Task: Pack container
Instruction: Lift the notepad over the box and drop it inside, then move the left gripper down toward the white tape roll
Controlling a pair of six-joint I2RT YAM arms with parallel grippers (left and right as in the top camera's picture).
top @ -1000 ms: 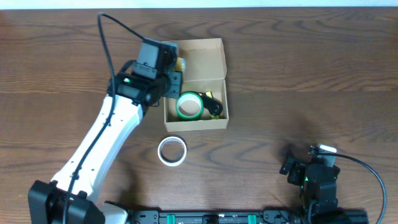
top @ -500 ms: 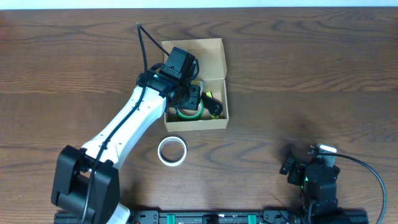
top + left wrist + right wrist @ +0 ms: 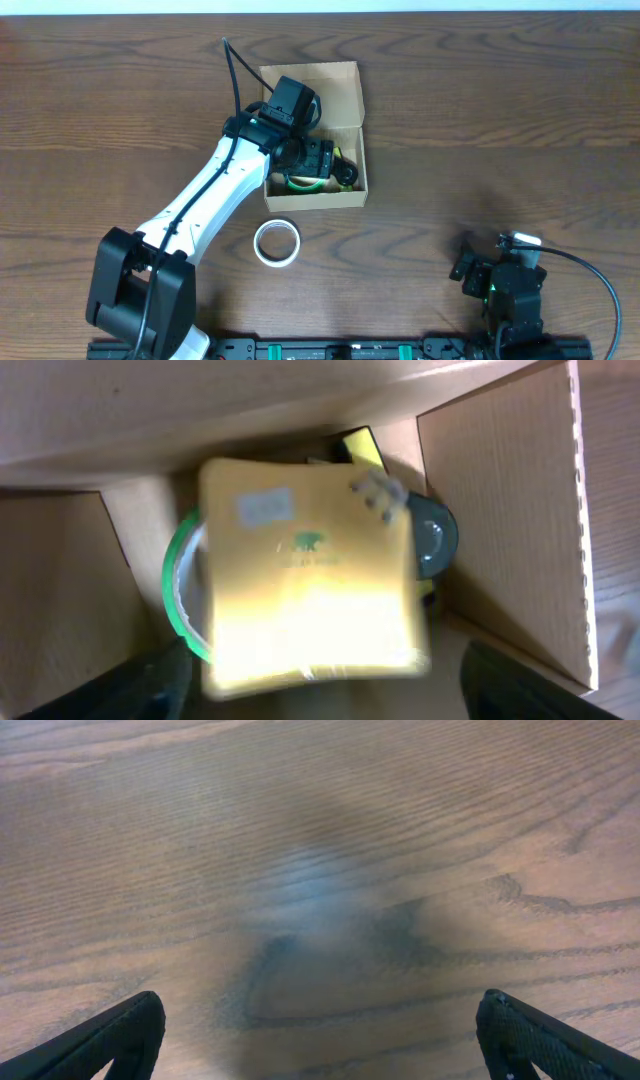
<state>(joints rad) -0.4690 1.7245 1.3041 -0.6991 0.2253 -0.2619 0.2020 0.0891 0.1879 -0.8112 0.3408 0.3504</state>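
Note:
The tan cardboard container (image 3: 345, 85) stands open at the table's middle back, its flap lid folded back. My left gripper (image 3: 318, 160) hovers over its inside. In the left wrist view the jaws (image 3: 320, 700) are wide apart and hold nothing. A yellow square pad (image 3: 310, 570), blurred, lies inside the container (image 3: 500, 500) on top of a green tape roll (image 3: 175, 595) and beside a black roll (image 3: 438, 535). The green roll (image 3: 300, 184) and the black roll (image 3: 347, 175) also show from overhead. My right gripper (image 3: 468, 268) is open and empty over bare wood (image 3: 320, 1040).
A white tape roll (image 3: 276, 243) lies flat on the table just in front of the container. The left arm stretches from the front left across to the container. The right arm is folded at the front right.
My left gripper has moved right from the container's left wall to over its inside, covering most of the green roll from overhead. The right arm has not moved.

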